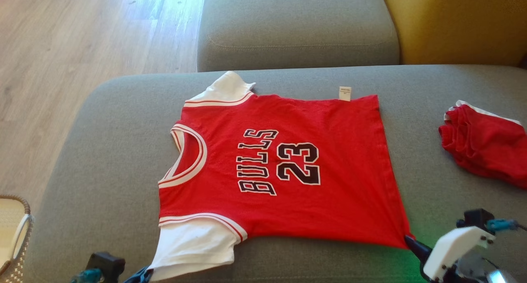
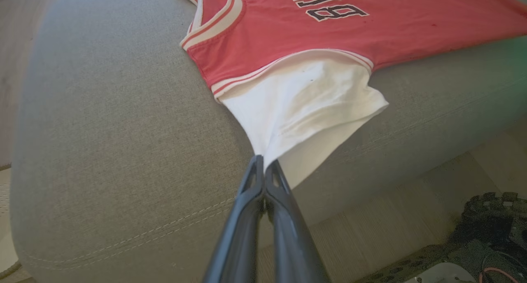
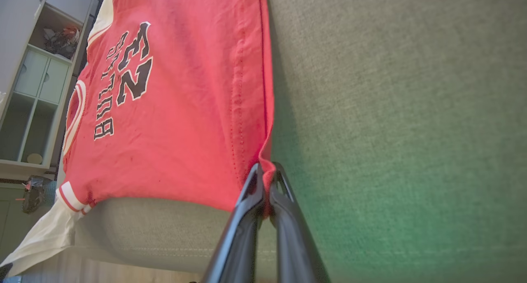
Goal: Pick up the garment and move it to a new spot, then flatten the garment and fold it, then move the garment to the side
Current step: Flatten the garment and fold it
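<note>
The garment [image 1: 288,167] is a red BULLS 23 jersey with white sleeves, spread flat and face up on the grey sofa seat [image 1: 103,159], neck to the left. My left gripper [image 2: 263,161] is shut on the near white sleeve [image 2: 304,106], pinching its tip at the seat's front edge; it shows at the bottom left of the head view [image 1: 142,274]. My right gripper [image 3: 265,171] is shut on the near hem corner of the red garment [image 3: 173,110], seen at the lower right of the head view [image 1: 409,238].
A second red cloth [image 1: 486,147] lies bunched at the seat's right end. A grey back cushion [image 1: 296,27] and a yellow one [image 1: 457,23] stand behind. A woven basket [image 1: 14,233] sits on the wooden floor [image 1: 82,48] at the left. Shelving [image 3: 37,77] shows in the right wrist view.
</note>
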Robot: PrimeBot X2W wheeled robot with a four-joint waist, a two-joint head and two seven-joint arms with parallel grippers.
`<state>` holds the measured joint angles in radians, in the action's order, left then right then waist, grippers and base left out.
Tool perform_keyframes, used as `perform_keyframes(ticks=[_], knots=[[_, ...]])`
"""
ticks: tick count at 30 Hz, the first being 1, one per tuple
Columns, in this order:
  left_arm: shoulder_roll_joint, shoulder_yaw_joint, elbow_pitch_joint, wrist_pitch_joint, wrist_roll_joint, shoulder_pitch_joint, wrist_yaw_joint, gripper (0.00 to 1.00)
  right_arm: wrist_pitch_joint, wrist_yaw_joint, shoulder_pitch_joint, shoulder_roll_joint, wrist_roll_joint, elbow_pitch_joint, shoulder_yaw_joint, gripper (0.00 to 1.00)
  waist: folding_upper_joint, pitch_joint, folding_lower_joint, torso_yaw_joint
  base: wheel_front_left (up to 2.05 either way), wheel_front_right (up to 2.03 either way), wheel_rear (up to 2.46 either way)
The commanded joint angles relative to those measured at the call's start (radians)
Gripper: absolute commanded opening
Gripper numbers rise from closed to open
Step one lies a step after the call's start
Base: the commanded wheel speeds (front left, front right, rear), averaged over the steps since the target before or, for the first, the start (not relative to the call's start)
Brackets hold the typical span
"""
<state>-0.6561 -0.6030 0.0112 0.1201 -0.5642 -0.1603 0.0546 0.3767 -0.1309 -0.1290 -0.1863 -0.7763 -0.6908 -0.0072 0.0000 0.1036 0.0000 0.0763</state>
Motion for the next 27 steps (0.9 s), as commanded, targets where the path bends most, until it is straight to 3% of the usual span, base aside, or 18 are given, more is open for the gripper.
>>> perform_keyframes(ticks=[1,8,13,17,27], knots=[[-0.022,0.041,-0.018,-0.013,0.01,0.064,0.008,0.0,0.034,0.0,0.02,-0.002,0.043,0.086,-0.032,0.0,0.0,-0.001,0.0,0.003,0.0,0.0,0.0],[-0.041,0.027,-0.032,0.014,-0.004,0.052,-0.009,0.0,0.275,0.0,0.179,0.113,0.235,0.454,-0.262,0.0,0.0,-0.002,0.0,0.006,0.0,0.0,0.0],[-0.056,0.023,-0.063,0.045,-0.025,0.039,-0.017,0.0,0.391,0.0,0.232,0.134,0.292,0.632,-0.333,0.0,0.0,-0.003,0.0,0.006,0.0,0.0,0.0],[-0.076,0.023,-0.089,0.066,-0.039,0.033,-0.025,0.0,0.419,0.0,0.26,0.136,0.25,0.675,-0.345,0.0,0.0,-0.002,0.0,0.012,0.0,0.0,0.0],[-0.091,0.024,-0.122,0.083,-0.054,0.037,-0.03,0.0,0.366,0.0,0.264,0.136,0.27,0.661,-0.318,0.0,0.0,0.0,0.0,0.014,0.0,0.0,0.0]])
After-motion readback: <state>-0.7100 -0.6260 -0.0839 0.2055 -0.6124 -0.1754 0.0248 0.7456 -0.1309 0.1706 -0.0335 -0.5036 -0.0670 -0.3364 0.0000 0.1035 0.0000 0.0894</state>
